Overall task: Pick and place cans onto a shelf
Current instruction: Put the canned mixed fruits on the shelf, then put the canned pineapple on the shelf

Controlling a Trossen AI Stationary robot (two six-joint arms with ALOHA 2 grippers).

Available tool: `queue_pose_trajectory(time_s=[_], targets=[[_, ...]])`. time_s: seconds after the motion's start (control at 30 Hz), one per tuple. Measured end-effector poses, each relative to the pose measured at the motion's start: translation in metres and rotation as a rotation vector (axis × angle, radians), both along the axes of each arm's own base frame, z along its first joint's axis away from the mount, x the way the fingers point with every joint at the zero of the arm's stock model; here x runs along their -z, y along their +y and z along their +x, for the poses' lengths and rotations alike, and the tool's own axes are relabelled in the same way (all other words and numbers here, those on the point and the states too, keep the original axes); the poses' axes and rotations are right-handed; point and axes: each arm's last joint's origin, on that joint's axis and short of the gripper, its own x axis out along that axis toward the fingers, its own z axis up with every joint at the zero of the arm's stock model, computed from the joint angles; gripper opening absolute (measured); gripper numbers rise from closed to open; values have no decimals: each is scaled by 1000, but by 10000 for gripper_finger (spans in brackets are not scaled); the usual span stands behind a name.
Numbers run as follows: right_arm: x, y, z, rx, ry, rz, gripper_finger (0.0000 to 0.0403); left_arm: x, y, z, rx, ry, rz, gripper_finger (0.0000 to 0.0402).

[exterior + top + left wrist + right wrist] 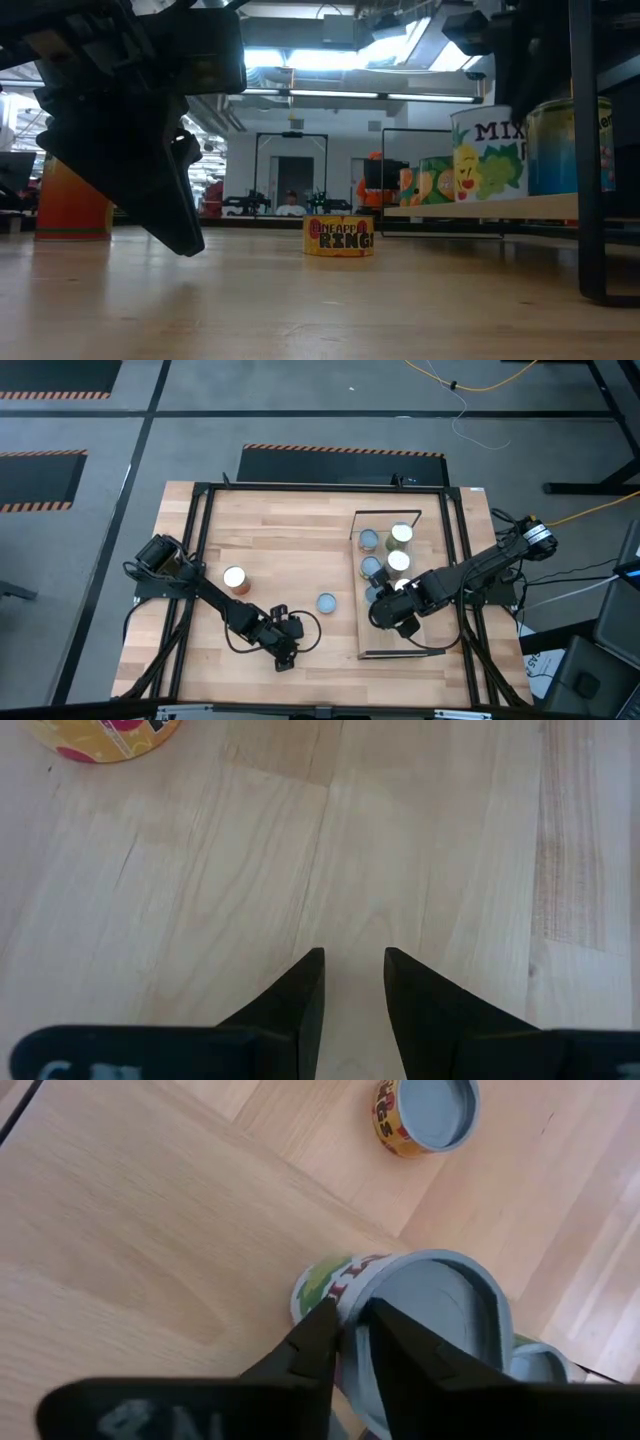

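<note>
1. Right claw (345, 1335) pinches the rim of a can (420, 1320) standing on the shelf (378, 635); spread the fingers fully before lifting straight up.
2. Left claw (355, 982) waits, slightly parted and empty, over the surface (290, 550).
3. Target next the pineapple can (326, 603) on the surface.

Even, bright overhead light fills the high view, and the wooden tabletop (300, 550) shows only soft, faint shadows under the arms. In the low view the ceiling lights (330, 55) in the room behind blow out to white glare, so the left gripper (150, 150) close to the lens reads as a dark, blurred silhouette, and the near cans on the shelf (490, 209) are soft too, while the short yellow can (339, 236) sits fairly sharp. Both wrist views are evenly lit with pale, washed wood, their own dark fingers (300, 1010) out of focus at the frame edge.
</note>
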Motion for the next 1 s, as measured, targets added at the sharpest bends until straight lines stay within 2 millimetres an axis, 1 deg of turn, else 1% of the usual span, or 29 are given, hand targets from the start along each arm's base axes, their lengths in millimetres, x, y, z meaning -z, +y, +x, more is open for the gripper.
queue_pose_trajectory(time_s=[0.13, 0.67, 0.83, 1.0], targets=[[0, 0, 0, -2, 1, 1, 77, 0, 0, 0, 0, 0, -1, 99], [-1, 0, 0, -12, 1, -13, 79, 0, 0, 0, -1, -2, -2, 99], [-14, 1, 2, -11, -17, -5, 79, 0, 0, 0, 0, -2, -3, 99], [-35, 1, 3, -9, -27, 1, 79, -1, -1, 1, 0, -12, -8, 99]])
